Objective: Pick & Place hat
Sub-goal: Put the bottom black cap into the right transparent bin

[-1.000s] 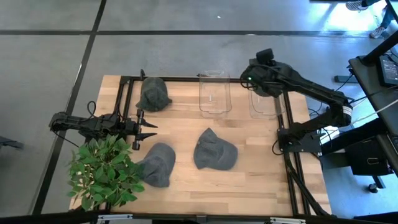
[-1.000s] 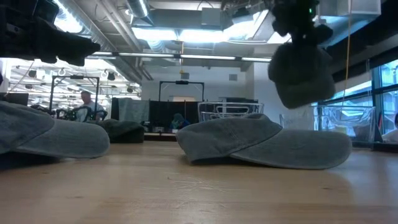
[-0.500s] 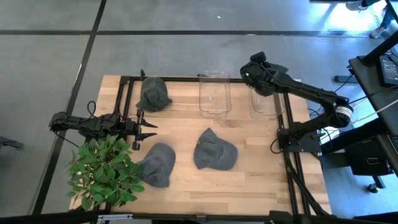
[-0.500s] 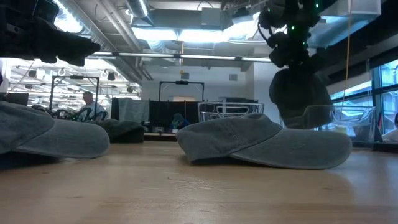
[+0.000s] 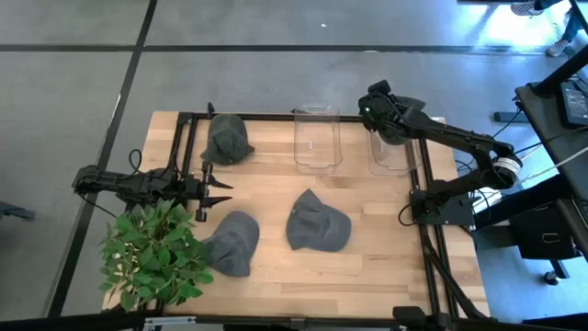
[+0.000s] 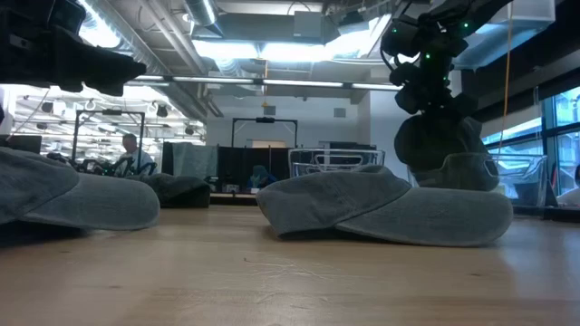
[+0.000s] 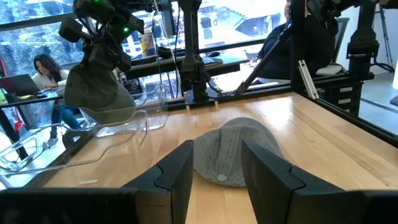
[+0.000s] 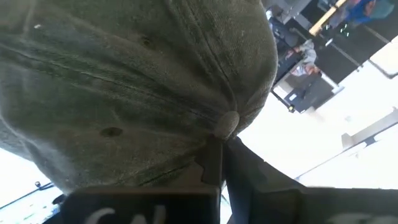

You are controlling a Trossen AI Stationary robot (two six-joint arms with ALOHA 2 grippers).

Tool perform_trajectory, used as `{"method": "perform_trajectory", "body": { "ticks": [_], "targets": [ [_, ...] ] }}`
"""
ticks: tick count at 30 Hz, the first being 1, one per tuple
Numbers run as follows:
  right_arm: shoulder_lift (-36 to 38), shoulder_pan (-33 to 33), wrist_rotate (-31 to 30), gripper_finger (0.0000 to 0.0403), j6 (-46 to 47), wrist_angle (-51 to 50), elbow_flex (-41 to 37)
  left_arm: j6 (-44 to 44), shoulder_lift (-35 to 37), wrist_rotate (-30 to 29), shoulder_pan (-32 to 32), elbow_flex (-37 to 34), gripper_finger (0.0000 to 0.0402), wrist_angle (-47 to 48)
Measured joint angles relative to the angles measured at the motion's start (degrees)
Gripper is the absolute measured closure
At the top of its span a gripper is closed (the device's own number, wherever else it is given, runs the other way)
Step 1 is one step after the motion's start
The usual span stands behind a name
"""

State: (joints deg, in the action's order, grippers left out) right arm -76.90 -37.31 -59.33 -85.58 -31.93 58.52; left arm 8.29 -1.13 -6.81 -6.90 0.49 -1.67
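Note:
Several grey caps are in view. One hangs from my right gripper over the right clear bin; it shows in the low view as a hanging cap and in the left wrist view. Three caps rest on the table by their rims and brims: far left, near left and middle. My left gripper hovers open at the table's left side, pointing toward the middle cap. My right gripper is shut on the hanging cap's crown beside its top button, pinching a fold of cloth between the fingers. It comes from above, tilted well toward sideways. The cap hangs below the fingers with its lower part at the right bin's rim.
A second clear bin stands left of the right one at the far edge. A green plant fills the near-left corner next to my left arm. A black frame runs along the table's right side. People sit in the room beyond.
My right gripper has gone down with the cap, still shut on it, and shifted slightly toward the table's left. The cap hung well above the right bin; now its lower part sits at the bin's rim.

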Motion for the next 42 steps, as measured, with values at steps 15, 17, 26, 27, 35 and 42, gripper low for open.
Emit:
{"method": "perform_trajectory", "body": {
  "ticks": [15,17,26,27,35,42],
  "targets": [
    [0.2,4.5,-1.3,0.0390,-0.1,-1.3,0.0,0.0,0.0,-0.1,0.0,0.0,0.0272,0.0],
    [0.6,5.2,-2.0,0.0390,0.0,-2.9,0.0,0.0,0.0,-0.1,0.0,0.0,0.0272,0.0],
    [4.1,7.2,0.0,0.0388,3.3,-7.1,0.1,0.0,0.0,-0.1,0.0,0.0,0.0272,0.0],
    [4.1,7.2,0.4,0.0388,3.3,-7.1,0.1,0.0,0.0,-0.1,0.0,0.0,0.0272,0.0],
    [4.0,4.2,0.7,0.0387,4.1,-7.1,0.1,0.0,0.0,-0.1,0.0,0.0,0.0272,0.0],
    [4.0,1.4,3.9,0.0387,4.3,-5.8,0.1,0.0,0.0,-0.1,0.0,0.0,0.0272,0.0]
  ]
}}
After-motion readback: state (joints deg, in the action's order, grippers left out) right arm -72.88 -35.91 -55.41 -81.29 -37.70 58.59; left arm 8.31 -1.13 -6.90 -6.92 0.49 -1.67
